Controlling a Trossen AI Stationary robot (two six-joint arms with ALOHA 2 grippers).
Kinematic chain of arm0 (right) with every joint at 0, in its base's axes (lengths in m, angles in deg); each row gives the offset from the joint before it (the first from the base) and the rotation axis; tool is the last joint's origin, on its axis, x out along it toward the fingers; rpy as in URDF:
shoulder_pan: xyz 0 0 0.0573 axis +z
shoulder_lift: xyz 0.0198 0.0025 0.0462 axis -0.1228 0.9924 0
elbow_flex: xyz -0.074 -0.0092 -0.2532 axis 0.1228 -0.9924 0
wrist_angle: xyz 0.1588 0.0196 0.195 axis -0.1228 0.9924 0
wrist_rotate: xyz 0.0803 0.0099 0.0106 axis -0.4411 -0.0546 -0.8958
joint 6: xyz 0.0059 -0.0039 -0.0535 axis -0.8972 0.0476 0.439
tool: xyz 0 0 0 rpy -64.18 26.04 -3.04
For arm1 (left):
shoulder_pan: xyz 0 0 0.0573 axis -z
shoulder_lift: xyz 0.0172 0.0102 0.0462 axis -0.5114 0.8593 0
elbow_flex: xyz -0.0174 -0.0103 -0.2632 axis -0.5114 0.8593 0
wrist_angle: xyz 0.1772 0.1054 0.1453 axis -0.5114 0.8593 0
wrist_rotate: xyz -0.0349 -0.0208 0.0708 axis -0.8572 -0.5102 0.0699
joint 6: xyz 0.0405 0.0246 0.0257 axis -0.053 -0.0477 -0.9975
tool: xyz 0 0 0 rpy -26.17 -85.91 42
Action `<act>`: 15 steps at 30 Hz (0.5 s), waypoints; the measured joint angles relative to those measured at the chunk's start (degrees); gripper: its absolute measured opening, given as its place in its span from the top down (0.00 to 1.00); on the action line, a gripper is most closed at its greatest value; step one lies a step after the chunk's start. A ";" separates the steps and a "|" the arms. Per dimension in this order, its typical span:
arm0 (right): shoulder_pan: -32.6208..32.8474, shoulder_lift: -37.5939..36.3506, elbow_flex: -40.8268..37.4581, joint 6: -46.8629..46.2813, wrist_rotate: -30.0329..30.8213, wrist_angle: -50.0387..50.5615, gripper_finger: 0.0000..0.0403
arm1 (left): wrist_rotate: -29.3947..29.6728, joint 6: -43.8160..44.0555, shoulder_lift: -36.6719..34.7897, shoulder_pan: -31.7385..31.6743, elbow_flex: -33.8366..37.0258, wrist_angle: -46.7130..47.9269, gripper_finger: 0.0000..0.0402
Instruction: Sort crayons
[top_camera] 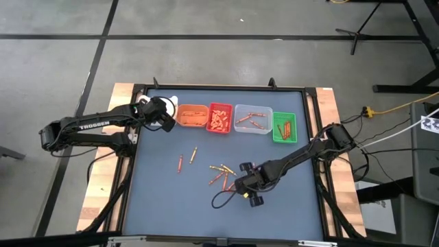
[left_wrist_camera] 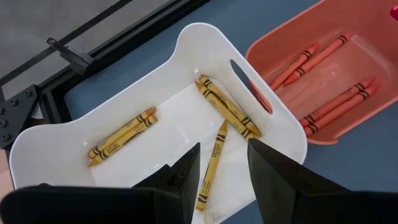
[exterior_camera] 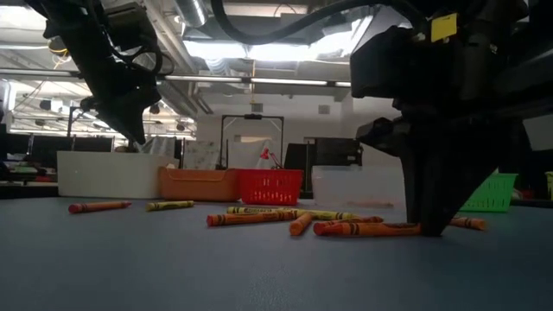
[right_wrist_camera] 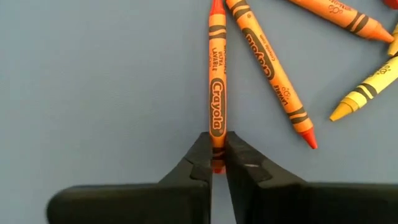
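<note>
The right gripper point(right_wrist_camera: 217, 163) is down on the blue worktop point(top_camera: 158, 199), its fingers pinched tight on the end of 1 orange-red crayon point(right_wrist_camera: 216, 93) that lies flat among the loose crayons point(top_camera: 223, 175) near the worktop's middle. 2 more crayons point(top_camera: 186, 159) lie apart from that cluster, toward the left arm's side. The left gripper point(left_wrist_camera: 222, 163) hangs over the white bin point(left_wrist_camera: 186, 56) with its fingers spread and nothing between them; 5 yellowish crayons point(left_wrist_camera: 221, 109) lie in that bin. Beside it stand the orange bin point(top_camera: 191, 114), red bin point(top_camera: 219, 118), clear bin point(top_camera: 252, 119) and green bin point(top_camera: 285, 127), each holding crayons.
</note>
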 joint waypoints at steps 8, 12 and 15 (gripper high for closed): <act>-0.06 -2.51 -0.26 0.25 0.75 3.87 0.96 | -0.04 0.00 0.00 -0.02 0.00 0.00 0.71; -0.09 -4.79 -0.36 0.87 1.02 8.00 0.97 | -0.02 0.00 0.00 -0.02 0.00 -0.02 0.71; -0.09 -7.17 -0.35 0.98 1.12 12.19 0.95 | -0.02 0.00 0.00 -0.02 0.00 -0.03 0.71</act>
